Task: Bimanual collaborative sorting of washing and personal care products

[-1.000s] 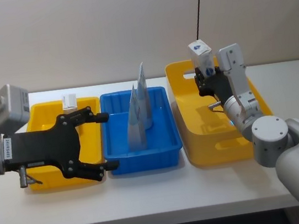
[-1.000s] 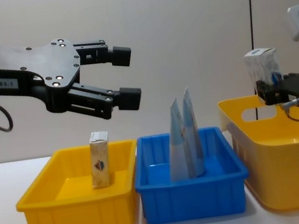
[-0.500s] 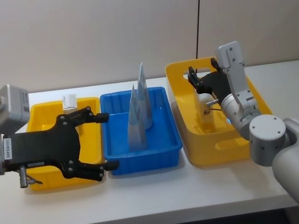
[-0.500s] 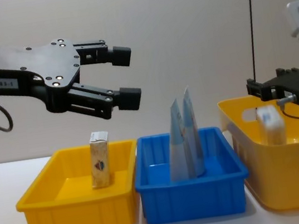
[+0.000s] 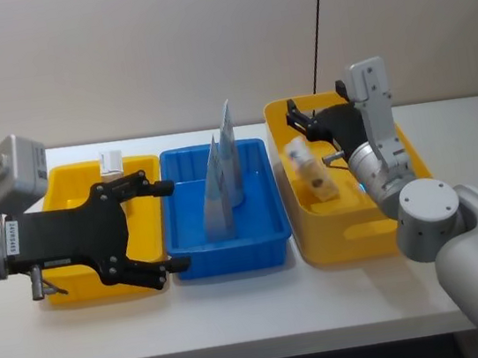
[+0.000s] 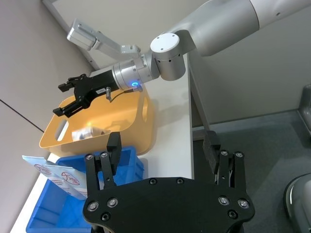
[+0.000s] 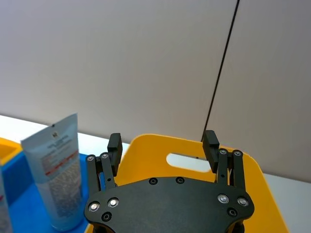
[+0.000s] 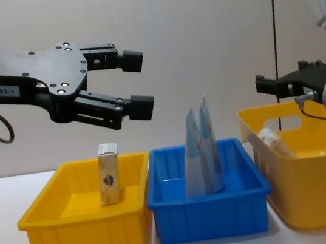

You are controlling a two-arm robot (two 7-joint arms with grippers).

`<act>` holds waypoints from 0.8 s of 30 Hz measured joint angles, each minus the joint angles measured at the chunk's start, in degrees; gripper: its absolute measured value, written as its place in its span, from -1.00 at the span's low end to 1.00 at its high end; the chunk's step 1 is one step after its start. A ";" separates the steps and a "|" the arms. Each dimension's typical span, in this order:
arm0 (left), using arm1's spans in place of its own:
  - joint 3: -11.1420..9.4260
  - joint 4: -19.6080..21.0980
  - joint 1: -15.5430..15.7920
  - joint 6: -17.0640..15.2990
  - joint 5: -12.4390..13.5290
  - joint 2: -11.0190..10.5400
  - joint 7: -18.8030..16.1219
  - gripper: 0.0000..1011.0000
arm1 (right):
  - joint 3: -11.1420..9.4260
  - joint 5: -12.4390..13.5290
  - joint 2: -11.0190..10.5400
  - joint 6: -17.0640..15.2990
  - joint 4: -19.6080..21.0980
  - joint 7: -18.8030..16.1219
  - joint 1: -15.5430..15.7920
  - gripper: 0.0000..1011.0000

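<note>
The large yellow bin [image 5: 354,238] stands right of the blue bin [image 5: 232,258], and the small yellow bin [image 5: 70,178] stands left of it. The left claw [image 5: 172,226] hovers spread above the blue bin's left edge; the right claw [image 5: 291,113] — spread, empty — hangs over the large yellow bin. Two tubes [image 5: 222,186] stand upright inside the blue bin, with a tilted carton [image 5: 309,167] in the bin to its right and an upright carton [image 8: 110,181] in the bin to its left.

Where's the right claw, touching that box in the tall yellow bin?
Apart. Chest view: the right gripper hangs open above the tall yellow bin, the carton lying lower inside.
</note>
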State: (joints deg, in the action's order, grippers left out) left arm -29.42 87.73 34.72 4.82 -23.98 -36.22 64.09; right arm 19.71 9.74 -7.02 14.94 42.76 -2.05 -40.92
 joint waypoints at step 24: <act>0.00 0.00 0.00 0.00 0.00 0.00 0.00 0.98 | -0.20 3.57 -3.58 -8.36 26.54 -6.18 14.85 0.99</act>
State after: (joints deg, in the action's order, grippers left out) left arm -29.42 87.74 34.72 4.82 -23.98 -36.22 64.09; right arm 19.50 13.31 -10.60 6.57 69.30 -8.22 -26.07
